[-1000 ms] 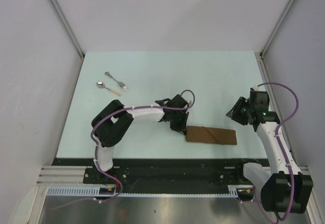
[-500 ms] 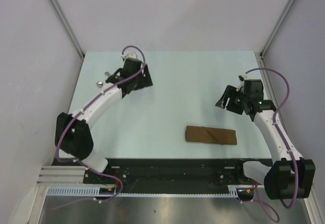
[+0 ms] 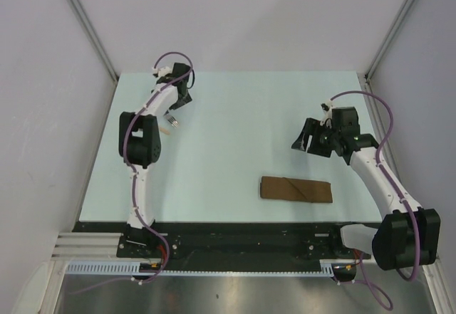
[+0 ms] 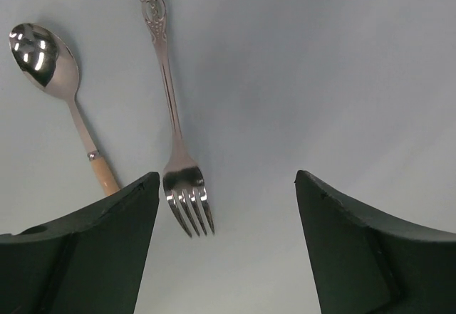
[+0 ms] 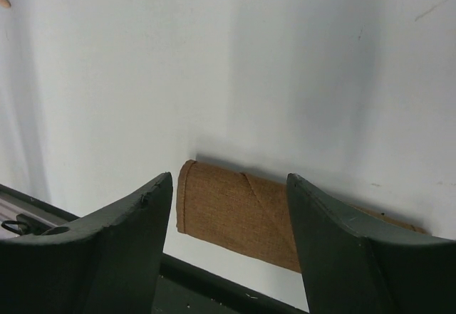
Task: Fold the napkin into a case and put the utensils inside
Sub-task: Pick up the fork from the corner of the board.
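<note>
Pale blue-green table fills the walled cell. On it the case lies flat, a narrow brown strip with a diagonal fold line, unmoved over the last second. What has changed is the left gripper. A second ago it was shut at the case's left end; now it is well apart from the case, far to its left and beyond it, with its jaws spread wide and holding nothing. Below it lie the fork and, just beside that, the spoon, neither touched. The right gripper has opened further and hangs empty just beyond the case. Folding looks finished, and picking up the utensils is likely next.
</note>
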`<state>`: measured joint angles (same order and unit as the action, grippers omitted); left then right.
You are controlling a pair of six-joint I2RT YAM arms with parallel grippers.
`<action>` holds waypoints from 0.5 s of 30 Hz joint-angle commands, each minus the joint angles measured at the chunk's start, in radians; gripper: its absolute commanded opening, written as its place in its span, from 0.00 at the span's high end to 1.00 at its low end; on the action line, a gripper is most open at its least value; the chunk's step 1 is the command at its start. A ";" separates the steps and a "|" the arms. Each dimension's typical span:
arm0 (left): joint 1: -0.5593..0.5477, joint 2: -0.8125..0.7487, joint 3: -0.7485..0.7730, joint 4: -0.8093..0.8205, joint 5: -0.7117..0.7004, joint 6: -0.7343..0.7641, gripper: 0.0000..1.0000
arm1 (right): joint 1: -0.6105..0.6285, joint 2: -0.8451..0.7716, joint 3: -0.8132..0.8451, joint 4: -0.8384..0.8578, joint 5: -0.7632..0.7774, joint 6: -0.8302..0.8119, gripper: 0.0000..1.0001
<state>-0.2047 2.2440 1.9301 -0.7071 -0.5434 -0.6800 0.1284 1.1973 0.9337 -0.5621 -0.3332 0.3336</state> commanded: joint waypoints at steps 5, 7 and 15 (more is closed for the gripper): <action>0.056 0.126 0.150 -0.123 0.026 -0.108 0.23 | -0.044 0.034 0.031 0.031 -0.023 -0.031 0.30; 0.065 0.135 0.147 -0.152 0.062 -0.147 0.25 | -0.050 0.044 0.031 0.031 -0.023 -0.030 0.30; 0.070 0.155 0.127 -0.131 0.177 -0.173 0.52 | -0.050 0.058 0.046 0.044 -0.032 -0.024 0.30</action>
<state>-0.1387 2.3905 2.0266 -0.8459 -0.4423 -0.8230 0.0780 1.2495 0.9340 -0.5491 -0.3492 0.3199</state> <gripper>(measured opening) 0.600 0.698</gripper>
